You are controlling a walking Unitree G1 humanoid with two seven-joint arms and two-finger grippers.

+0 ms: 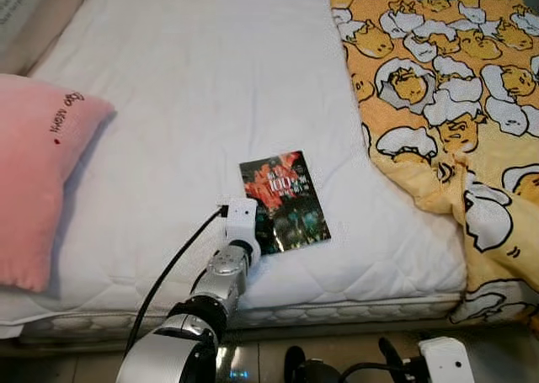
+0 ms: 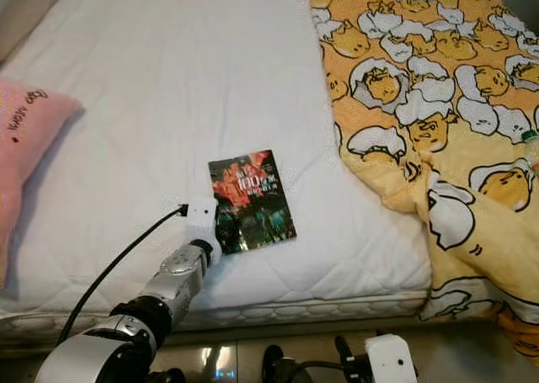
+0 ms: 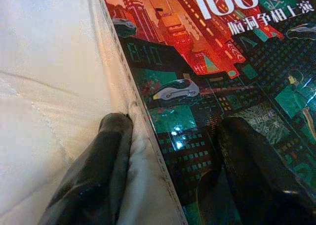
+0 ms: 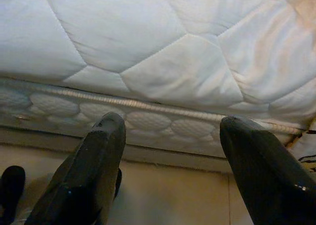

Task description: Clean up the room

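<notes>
A book [image 1: 284, 199] with a red and green city cover lies flat on the white mattress [image 1: 194, 88], near its front edge. My left gripper [image 3: 173, 123] is open at the book's near left corner. One finger [image 3: 106, 151] rests on the sheet beside the spine. The other finger [image 3: 252, 160] lies on the cover [image 3: 207, 86]. From the head view, the white wrist block [image 1: 240, 219] hides the fingertips. My right gripper [image 4: 170, 123] hangs open low in front of the mattress side, with nothing between its fingers.
A pink pillow [image 1: 34, 172] lies at the bed's left. A yellow quilt with cartoon prints [image 1: 446, 80] covers the bed's right side and drapes over the front edge. A black cable [image 1: 173, 265] runs along my left arm. Pale floor [image 4: 163, 195] lies below the mattress.
</notes>
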